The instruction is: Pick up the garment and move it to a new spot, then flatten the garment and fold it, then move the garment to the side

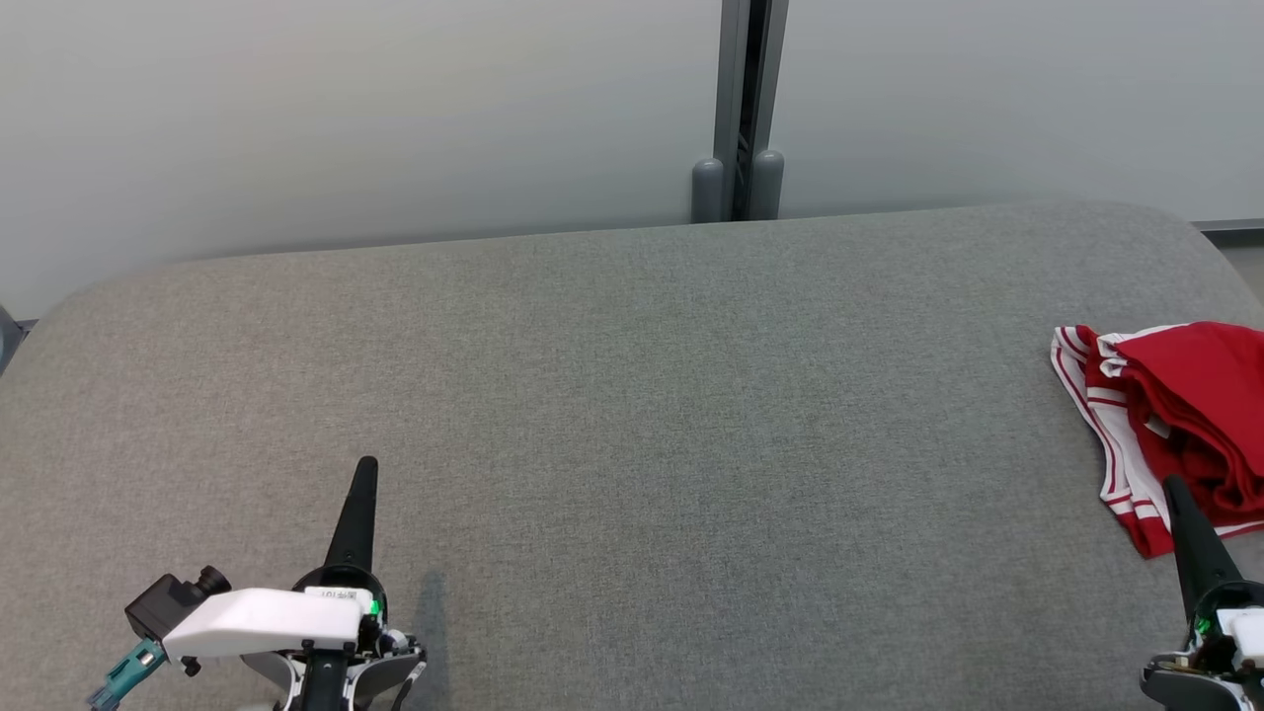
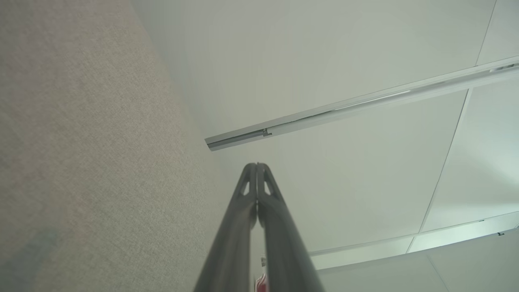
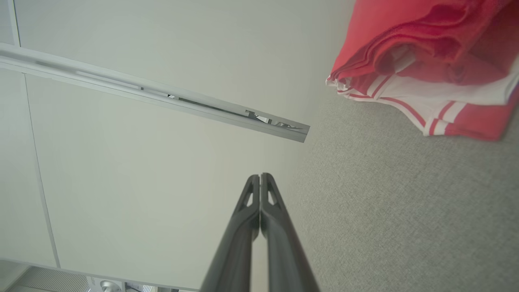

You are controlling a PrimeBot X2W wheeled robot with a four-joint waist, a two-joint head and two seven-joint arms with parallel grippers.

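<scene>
The work surface (image 1: pixel 632 415) is a grey woven upholstered pad with rounded far corners. It spans the head view from the left edge to the right edge. Behind it stands a pale matte wall panel (image 1: pixel 346 118). Right of centre, a grey vertical metal post (image 1: pixel 748 89) divides the panel. Two rounded grey caps (image 1: pixel 707 190) sit at its foot, at the far edge of the surface.

The left gripper (image 1: pixel 366 469) is at the lower left, over the near part of the surface, with its fingers pointing toward the far edge. Its jaws are closed, finger against finger, with nothing between them.

The garment (image 1: pixel 1185 395) is red with white striped trim. It lies bunched in loose folds at the right end of the surface and is partly cut off by the frame edge. It is well apart from the left gripper, with the bare middle of the surface between them.

The right gripper (image 1: pixel 1173 486) is at the lower right. Its jaws are closed and empty. In the head view its tip overlaps the near edge of the garment. In the right wrist view, bare surface separates the closed fingertips from the garment, which lies ahead and to one side.
</scene>
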